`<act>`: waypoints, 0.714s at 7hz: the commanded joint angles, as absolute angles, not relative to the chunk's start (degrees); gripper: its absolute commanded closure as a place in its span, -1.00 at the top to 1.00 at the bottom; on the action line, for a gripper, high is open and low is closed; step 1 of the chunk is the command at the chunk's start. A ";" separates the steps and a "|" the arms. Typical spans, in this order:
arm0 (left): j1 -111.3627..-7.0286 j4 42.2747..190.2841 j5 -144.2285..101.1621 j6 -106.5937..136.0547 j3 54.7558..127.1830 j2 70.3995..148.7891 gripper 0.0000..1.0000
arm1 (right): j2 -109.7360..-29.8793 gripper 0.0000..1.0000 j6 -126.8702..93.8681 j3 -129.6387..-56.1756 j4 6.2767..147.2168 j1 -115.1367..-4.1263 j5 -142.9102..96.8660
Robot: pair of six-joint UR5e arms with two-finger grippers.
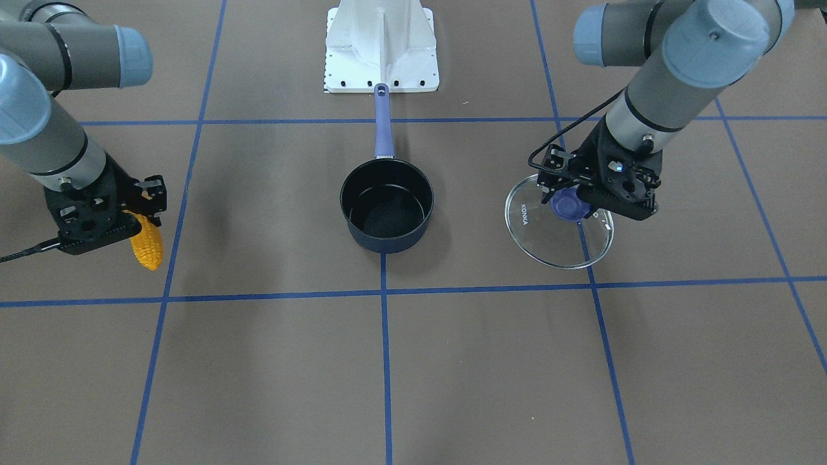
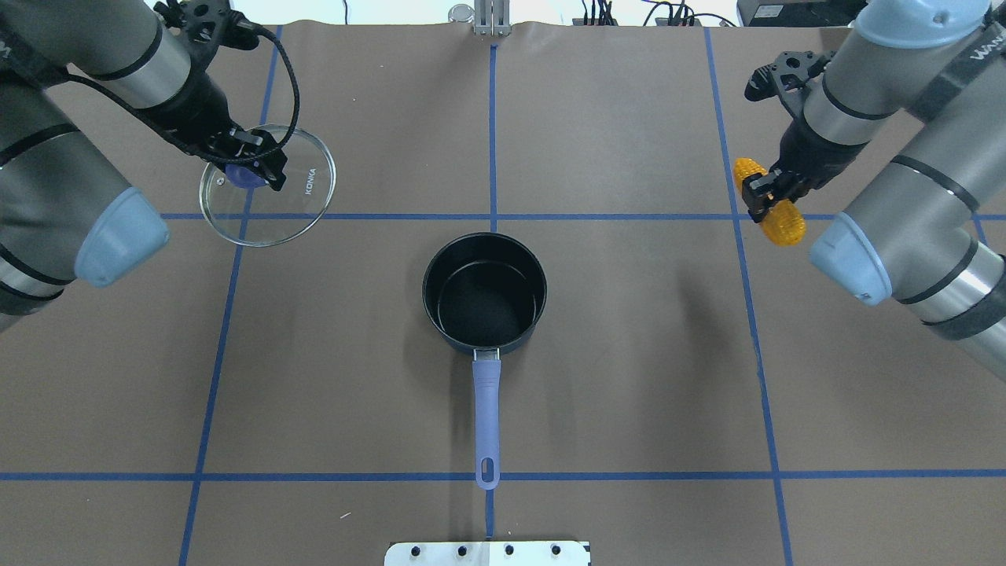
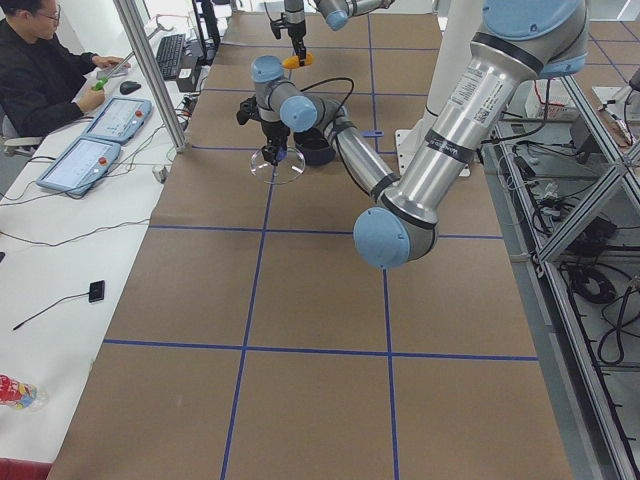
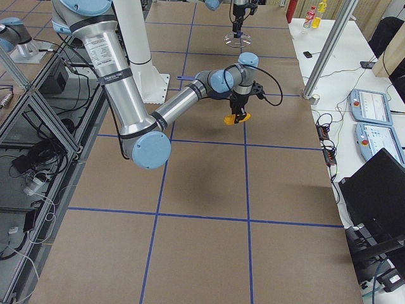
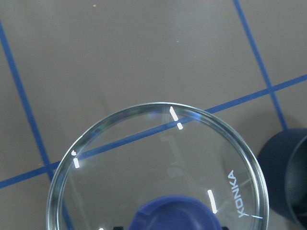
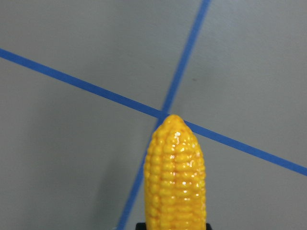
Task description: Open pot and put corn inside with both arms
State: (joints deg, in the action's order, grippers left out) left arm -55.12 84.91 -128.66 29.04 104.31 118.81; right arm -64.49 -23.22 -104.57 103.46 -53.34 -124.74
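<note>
The pot [image 2: 429, 303] stands uncovered at the middle of the table [image 2: 629, 369], only its black bottom showing inside. Off to the left, the left gripper [image 2: 250, 173] pinches the knob [image 1: 568, 206] of the glass lid [image 2: 308, 206], which hangs well above the tabletop. Far right, the right gripper [image 2: 766, 196] clamps the corn [image 2: 783, 224] aloft.

You get two steep views down on the worktop [image 2: 629, 354], one from your side, one from opposite; both share the pot [image 2: 484, 303] midway between the two jaws. Two distant end views look along the worktop. Each wrist camera looks down close, past its own jaws.
</note>
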 commanded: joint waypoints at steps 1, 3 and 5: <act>-57.03 85.52 -128.76 24.27 104.41 114.36 0.28 | -57.42 -0.34 -32.22 -104.77 104.41 -48.45 -125.24; -59.66 85.52 -128.58 16.21 104.15 109.45 0.28 | -50.40 -0.35 -41.36 -103.54 104.50 -43.71 -124.55; -60.91 86.91 -128.41 10.57 103.36 104.70 0.28 | -45.47 -0.35 -44.29 -100.13 104.41 -40.18 -122.97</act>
